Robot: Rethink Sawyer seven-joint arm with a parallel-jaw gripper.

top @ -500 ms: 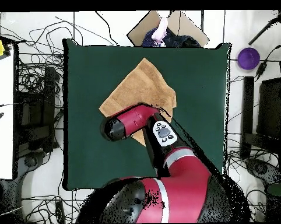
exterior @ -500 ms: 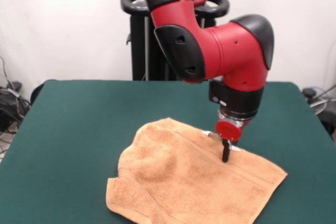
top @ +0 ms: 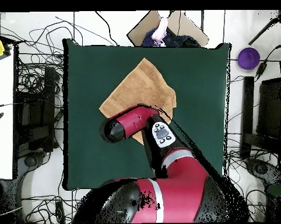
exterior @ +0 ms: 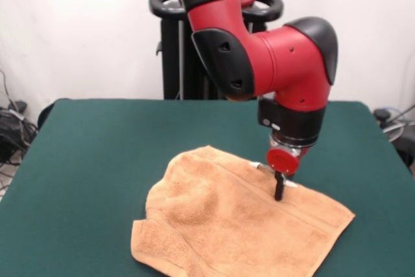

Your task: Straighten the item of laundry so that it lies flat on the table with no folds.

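Note:
The peach-orange towel (exterior: 227,225) lies on the dark green table (exterior: 97,160), rumpled, with its left part folded over and raised. Its near edge runs off the bottom of the front view. A woven border band runs along its right side. My gripper (exterior: 279,189) points straight down and touches the towel near its far right edge. In the overhead view the towel (top: 140,87) lies as a diamond in the table's upper middle, and my arm (top: 131,125) covers its lower part and hides the gripper.
The black pedestal (exterior: 194,63) stands behind the table's far edge. Cables lie on the floor around the table (top: 195,116). A cardboard box (top: 178,26) sits beyond the table's top edge and a purple object (top: 248,58) to its right.
The upper arm has shifted very slightly. The gripper and the towel stay where they were.

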